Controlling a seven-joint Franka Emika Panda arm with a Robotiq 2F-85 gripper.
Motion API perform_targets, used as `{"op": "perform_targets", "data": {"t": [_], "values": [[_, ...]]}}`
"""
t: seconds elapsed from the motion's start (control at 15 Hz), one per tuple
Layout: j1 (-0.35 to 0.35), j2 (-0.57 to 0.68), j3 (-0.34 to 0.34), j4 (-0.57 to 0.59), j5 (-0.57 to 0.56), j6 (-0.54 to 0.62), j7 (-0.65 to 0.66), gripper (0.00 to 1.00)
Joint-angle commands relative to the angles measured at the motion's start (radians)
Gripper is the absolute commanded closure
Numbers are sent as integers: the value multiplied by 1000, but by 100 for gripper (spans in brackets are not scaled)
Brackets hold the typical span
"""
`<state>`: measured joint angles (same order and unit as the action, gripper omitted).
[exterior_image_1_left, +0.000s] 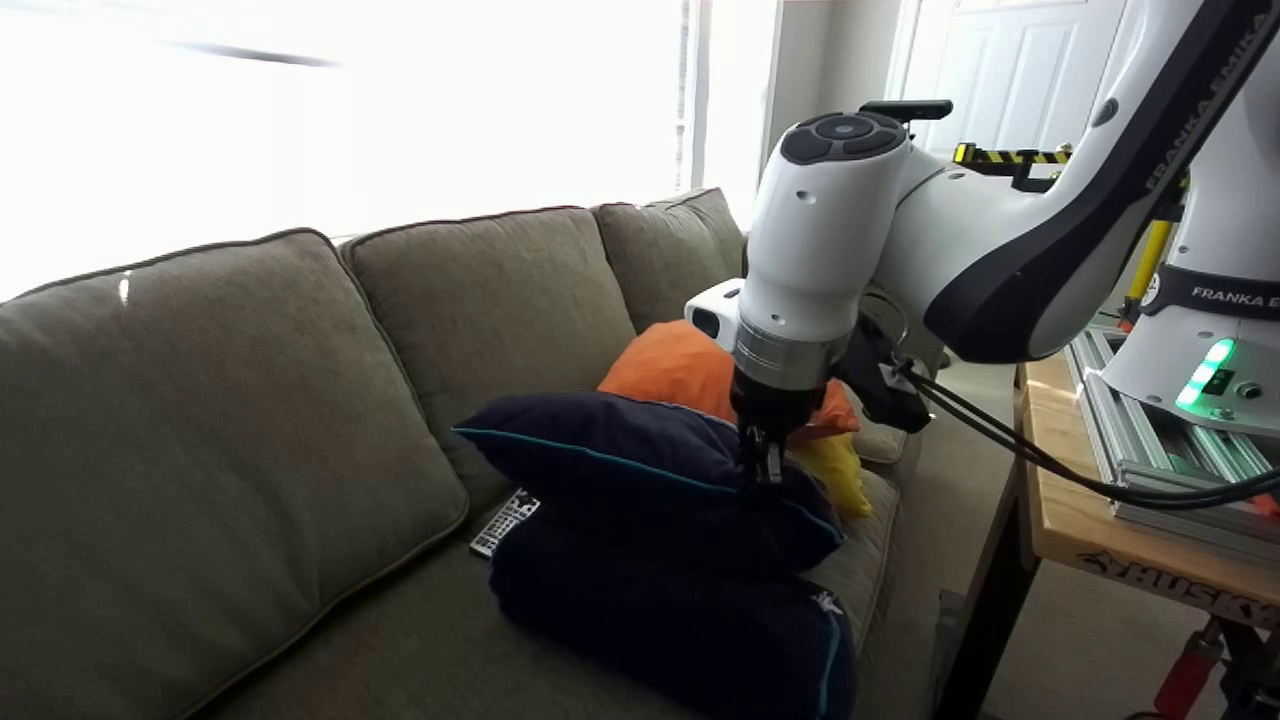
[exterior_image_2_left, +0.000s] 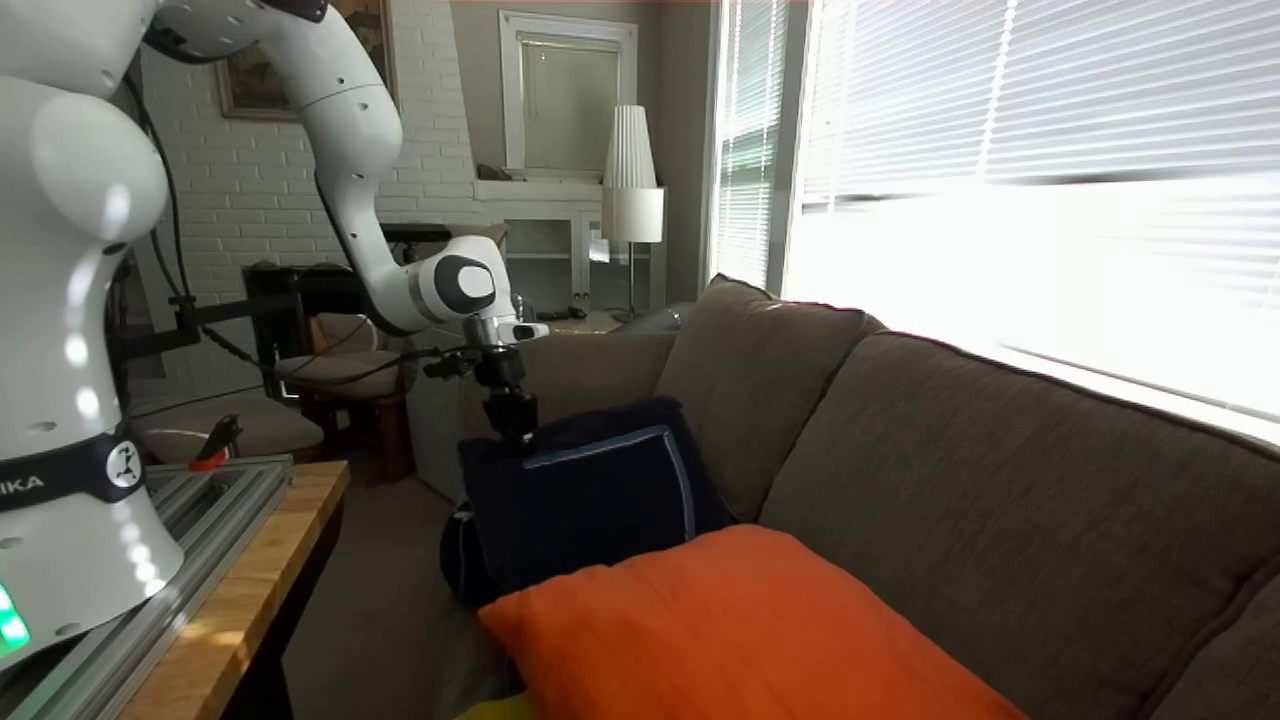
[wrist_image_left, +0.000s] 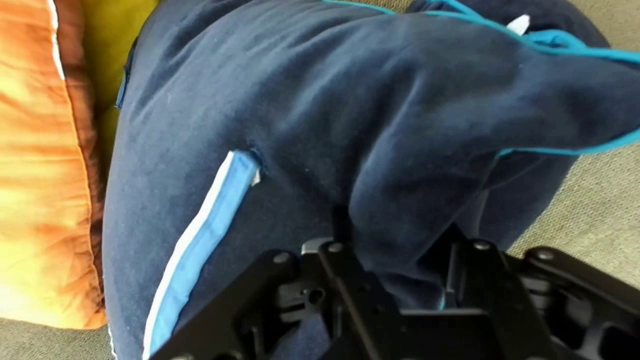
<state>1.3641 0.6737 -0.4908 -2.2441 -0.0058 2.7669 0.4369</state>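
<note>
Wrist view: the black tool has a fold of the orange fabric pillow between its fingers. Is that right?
No, wrong pillow. In the wrist view, the black tool has a fold of the navy-blue fabric pillow with light-blue trim between its fingers; the orange fabric pillow lies beside it, at the picture's left edge.

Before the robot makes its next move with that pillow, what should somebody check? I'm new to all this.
1. Jaws closed on fabric: not yet, they are still closing; a fold of the dark blue pillow is bunched between them.
2. Pillow clear of the second dark blue pillow: cannot tell, the dark fabric blends where they meet.
3. Orange pillow out of the jaws: ok, it lies to one side.
4. Remote control out of the jaws: ok, it lies on the sofa.
5. Cables free of the pillows: ok, they run toward the workbench.
</note>
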Motion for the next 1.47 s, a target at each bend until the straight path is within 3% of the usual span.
{"op": "perform_targets", "data": {"t": [0.0,0.07,0.2,0.53,0.93,1.13,1.4], "values": [[-85,-11,45,26,-42,-38,33,89],[-103,-18,54,26,-40,-37,33,96],[-146,-50,70,15,-36,-29,29,100],[-215,-226,58,-65,-64,20,50,97],[-277,-402,-1,-100,-231,25,144,97],[-369,-486,49,-100,-278,7,142,97],[-458,-565,91,-79,-428,-6,266,97]]}}
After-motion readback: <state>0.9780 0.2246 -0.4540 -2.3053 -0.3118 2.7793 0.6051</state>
